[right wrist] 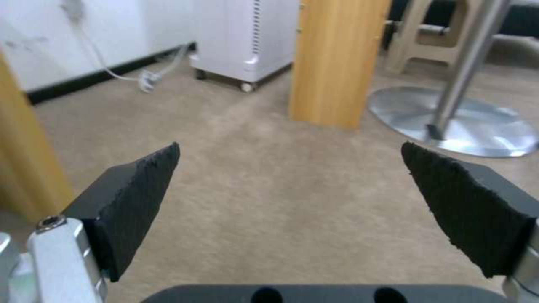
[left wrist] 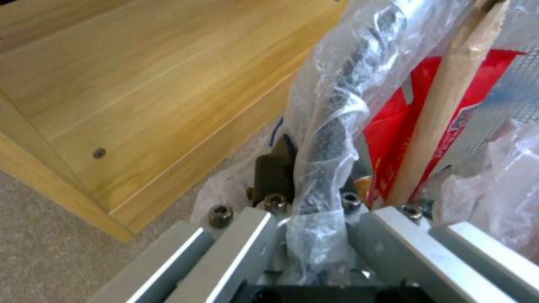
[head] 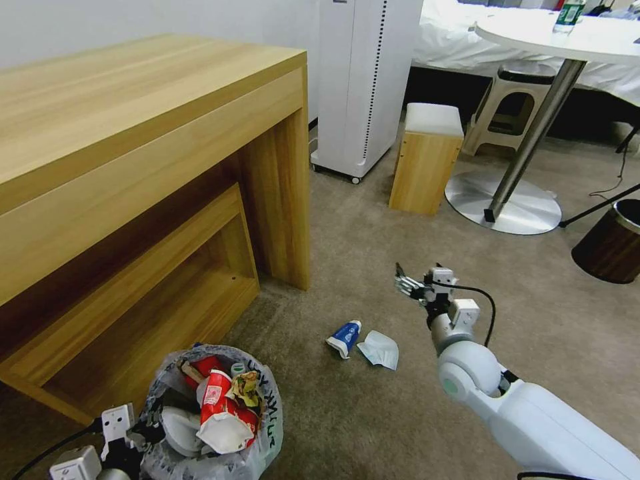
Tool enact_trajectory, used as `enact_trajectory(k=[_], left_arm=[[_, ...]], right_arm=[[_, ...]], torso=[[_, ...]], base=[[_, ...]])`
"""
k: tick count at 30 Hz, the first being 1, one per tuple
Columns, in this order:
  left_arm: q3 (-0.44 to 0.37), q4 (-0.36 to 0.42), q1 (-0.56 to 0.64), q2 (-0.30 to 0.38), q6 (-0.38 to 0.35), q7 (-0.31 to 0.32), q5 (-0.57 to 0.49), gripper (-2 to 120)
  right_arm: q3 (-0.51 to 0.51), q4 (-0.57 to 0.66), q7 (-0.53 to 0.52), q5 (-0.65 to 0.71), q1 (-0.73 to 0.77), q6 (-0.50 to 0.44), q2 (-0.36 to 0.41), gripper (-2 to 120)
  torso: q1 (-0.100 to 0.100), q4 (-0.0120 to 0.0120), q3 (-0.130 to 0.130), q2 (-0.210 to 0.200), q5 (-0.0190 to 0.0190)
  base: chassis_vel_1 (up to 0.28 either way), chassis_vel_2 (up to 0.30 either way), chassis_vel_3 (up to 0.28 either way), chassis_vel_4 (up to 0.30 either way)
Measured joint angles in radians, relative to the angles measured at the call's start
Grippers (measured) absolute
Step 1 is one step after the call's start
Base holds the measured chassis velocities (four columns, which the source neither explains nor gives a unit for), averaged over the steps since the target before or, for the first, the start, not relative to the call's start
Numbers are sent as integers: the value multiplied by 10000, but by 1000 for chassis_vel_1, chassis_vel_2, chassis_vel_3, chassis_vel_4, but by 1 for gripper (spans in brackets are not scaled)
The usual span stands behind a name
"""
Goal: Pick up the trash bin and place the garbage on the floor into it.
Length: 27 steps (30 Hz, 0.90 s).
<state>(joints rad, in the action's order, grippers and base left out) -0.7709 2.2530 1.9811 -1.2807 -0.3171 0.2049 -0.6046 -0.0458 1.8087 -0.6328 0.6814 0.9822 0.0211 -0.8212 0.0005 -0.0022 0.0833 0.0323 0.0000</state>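
The left gripper (head: 137,437) held the trash bin (head: 213,413) by its rim at the robot's lower left, beside the open base of the wooden desk (head: 133,167); in the left wrist view its jaws were clamped on a bunched fold of the bin's plastic liner (left wrist: 331,139) and the rim under it. The bin was already heaped with garbage: a red paper cup (head: 223,410), crumpled white tissue (head: 179,430) and a wooden stick (left wrist: 449,105) leaning against a red wrapper (left wrist: 410,122). Two pieces lay side by side on the floor (head: 373,427), a blue-white wrapper (head: 345,337) and a white crumpled piece (head: 380,349), just right of the bin and apart from it. The right gripper (head: 408,285) hovered above the carpet, beyond and to the right of both pieces, its jaws spread wide and empty, as the right wrist view confirmed with both black pads (right wrist: 134,206) far apart over bare carpet. Risks, as judged from this state: the hold took in slippery film, so the bin could sag or slide out; the piled contents stood no higher than the rim, but a tilt might still spill the cup. The two pieces lay flat on pile carpet, so a descent too shallow would close on nothing, and their closeness could cause one to be pushed aside while the other was taken.
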Motion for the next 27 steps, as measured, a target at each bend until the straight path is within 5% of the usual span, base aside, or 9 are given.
enact_trajectory(k=[12,27], left_arm=[[22,111,62,-1,0,-4,109,0],[21,112,84,32,93,25,70,0]], right_arm=[[324,-76,-459,-279,256,183,-1,100],[339,-371,-173,-815,421,-678,-260,100]], torso=[[0,0,0,0,0],[0,0,0,0,-1]], base=[[0,0,0,0],[0,0,0,0]])
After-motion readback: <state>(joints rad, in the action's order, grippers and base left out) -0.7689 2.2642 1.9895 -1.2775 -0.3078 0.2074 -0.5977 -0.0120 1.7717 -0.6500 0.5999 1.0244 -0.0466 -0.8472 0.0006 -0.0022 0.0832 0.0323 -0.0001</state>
